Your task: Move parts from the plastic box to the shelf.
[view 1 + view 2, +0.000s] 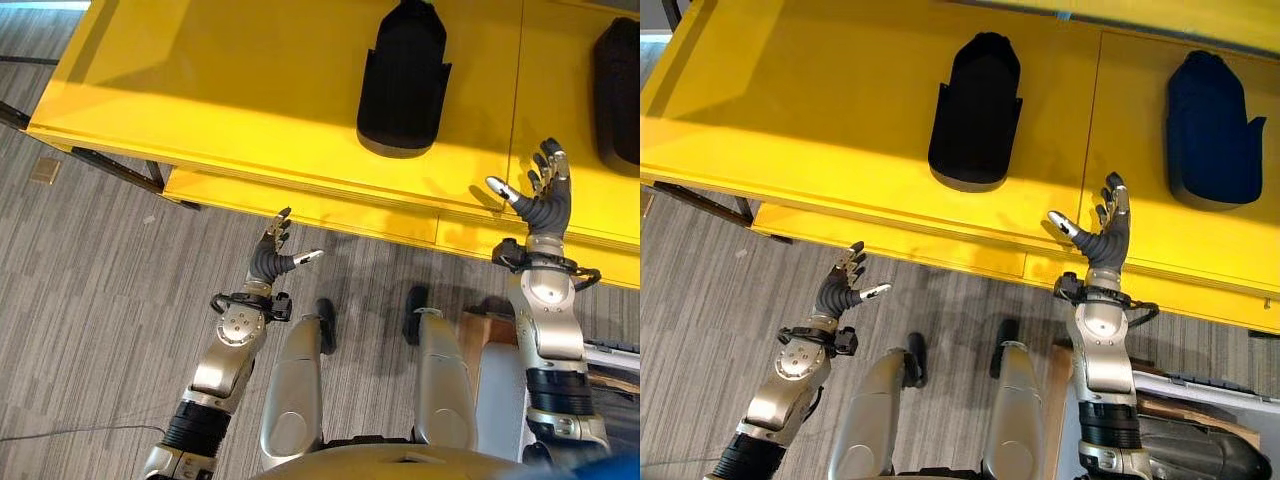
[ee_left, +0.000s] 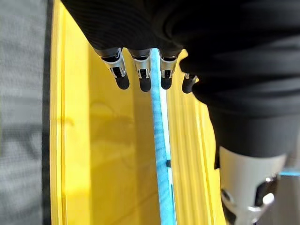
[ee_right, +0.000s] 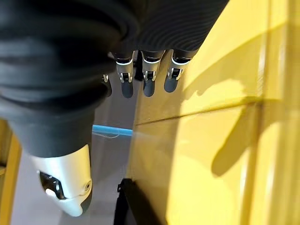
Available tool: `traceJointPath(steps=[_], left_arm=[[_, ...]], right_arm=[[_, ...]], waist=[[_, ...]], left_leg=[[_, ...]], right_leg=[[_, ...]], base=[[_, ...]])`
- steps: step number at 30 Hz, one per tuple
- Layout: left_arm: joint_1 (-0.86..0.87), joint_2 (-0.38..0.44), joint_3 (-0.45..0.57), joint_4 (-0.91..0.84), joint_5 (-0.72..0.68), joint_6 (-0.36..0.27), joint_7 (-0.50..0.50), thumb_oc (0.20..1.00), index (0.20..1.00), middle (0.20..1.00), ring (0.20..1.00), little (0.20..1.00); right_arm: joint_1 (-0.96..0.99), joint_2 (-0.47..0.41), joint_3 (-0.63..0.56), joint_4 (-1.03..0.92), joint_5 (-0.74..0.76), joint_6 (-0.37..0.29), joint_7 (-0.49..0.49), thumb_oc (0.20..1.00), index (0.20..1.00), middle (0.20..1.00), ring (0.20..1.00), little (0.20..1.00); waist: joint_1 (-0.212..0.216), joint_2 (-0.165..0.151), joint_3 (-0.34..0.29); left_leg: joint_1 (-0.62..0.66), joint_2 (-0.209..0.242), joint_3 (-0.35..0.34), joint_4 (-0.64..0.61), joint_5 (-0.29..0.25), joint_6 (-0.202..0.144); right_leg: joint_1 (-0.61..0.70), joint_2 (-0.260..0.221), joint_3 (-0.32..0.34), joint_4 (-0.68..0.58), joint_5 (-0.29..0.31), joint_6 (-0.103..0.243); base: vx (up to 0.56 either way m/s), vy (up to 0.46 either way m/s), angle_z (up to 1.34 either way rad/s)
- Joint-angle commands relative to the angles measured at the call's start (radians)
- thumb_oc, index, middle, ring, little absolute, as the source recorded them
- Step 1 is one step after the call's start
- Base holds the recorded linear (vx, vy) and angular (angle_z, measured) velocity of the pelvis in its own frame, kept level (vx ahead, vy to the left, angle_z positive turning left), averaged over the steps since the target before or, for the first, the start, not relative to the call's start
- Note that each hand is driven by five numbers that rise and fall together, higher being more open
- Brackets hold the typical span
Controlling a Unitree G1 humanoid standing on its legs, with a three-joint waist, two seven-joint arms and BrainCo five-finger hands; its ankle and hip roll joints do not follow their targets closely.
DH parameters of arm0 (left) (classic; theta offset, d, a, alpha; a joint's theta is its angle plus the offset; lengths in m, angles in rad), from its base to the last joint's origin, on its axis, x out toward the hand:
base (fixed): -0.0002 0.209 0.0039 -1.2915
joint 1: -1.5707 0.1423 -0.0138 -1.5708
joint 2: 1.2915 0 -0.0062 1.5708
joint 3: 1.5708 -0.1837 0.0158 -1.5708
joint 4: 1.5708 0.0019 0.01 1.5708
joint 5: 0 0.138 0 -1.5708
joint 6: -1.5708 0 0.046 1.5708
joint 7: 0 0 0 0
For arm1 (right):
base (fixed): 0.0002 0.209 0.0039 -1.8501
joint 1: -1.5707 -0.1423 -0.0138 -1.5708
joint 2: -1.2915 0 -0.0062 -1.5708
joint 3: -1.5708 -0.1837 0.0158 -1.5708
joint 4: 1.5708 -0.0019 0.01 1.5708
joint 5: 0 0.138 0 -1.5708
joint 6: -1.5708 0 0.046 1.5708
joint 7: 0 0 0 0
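1. The left hand hangs over the grey floor just near of the yellow shelf, fingers spread, holding nothing.
2. One black part lies on the shelf's middle.
3. The right hand hovers released over the shelf's near edge.
4. A second part, dark, possibly navy, lies far right.

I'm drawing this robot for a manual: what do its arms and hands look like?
Both arms are silver-grey metal tubes with black ribbed bands near the elbow. The left hand and right hand have silver fingers with dark tips, under a dark ribbed cover over the palm and thumb base. A black bracket rings each wrist.
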State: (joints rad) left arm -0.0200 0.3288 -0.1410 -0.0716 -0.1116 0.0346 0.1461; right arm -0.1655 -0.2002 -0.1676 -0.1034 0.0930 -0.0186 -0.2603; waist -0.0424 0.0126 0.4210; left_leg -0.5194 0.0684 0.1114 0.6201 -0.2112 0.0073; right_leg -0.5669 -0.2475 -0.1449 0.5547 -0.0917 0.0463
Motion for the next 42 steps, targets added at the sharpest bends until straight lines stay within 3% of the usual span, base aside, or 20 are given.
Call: traceJointPath(steps=[1,8,17,30,42], left_arm=[[-0.020,0.051,0.033,-0.082,0.142,-0.075,0.045,1.000,1.000,1.000,1.000,1.000],[-0.153,0.196,-0.034,0.014,0.458,-0.081,0.122,1.000,1.000,1.000,1.000,1.000],[-0.203,0.209,-0.087,0.108,0.517,-0.075,0.141,1.000,1.000,1.000,1.000,1.000],[-0.308,0.181,-0.251,0.311,0.552,-0.061,0.135,1.000,1.000,1.000,1.000,1.000],[-0.450,0.159,-0.391,0.392,0.604,-0.057,0.125,1.000,1.000,1.000,1.000,1.000]], right_arm=[[0.017,0.008,-0.078,-0.108,-0.015,-0.073,0.022,1.000,1.000,1.000,1.000,1.000],[0.104,0.022,-0.091,-0.125,0.011,-0.069,0.054,1.000,1.000,1.000,1.000,1.000],[0.138,0.041,-0.118,-0.114,0.016,-0.064,0.049,1.000,1.000,1.000,1.000,1.000],[0.123,0.047,-0.138,-0.114,0.000,-0.065,0.011,1.000,1.000,1.000,1.000,1.000],[0.119,0.034,-0.125,-0.125,-0.013,-0.065,0.006,1.000,1.000,1.000,1.000,1.000]], waist=[[0.023,0.005,-0.017],[-0.006,0.001,-0.025],[-0.020,0.001,-0.031],[-0.034,0.007,-0.041],[-0.048,0.007,-0.043]], left_leg=[[0.064,0.043,-0.092,-0.071,0.040,-0.082],[0.122,0.044,-0.085,-0.127,0.058,-0.091],[0.138,0.048,-0.080,-0.146,0.064,-0.093],[0.140,0.053,-0.082,-0.145,0.065,-0.093],[0.130,0.053,-0.080,-0.135,0.062,-0.096]], right_leg=[[0.112,-0.036,0.033,-0.075,0.059,0.050],[0.162,-0.031,0.024,-0.112,0.050,0.053],[0.173,-0.026,0.024,-0.122,0.048,0.052],[0.168,-0.027,0.025,-0.106,0.046,0.051],[0.158,-0.028,0.030,-0.098,0.044,0.053]], base=[[0.01,-0.039,-0.02],[0.01,-0.022,-0.03],[0.00,-0.010,-0.03],[0.00,0.000,0.00],[0.00,0.000,0.00]])
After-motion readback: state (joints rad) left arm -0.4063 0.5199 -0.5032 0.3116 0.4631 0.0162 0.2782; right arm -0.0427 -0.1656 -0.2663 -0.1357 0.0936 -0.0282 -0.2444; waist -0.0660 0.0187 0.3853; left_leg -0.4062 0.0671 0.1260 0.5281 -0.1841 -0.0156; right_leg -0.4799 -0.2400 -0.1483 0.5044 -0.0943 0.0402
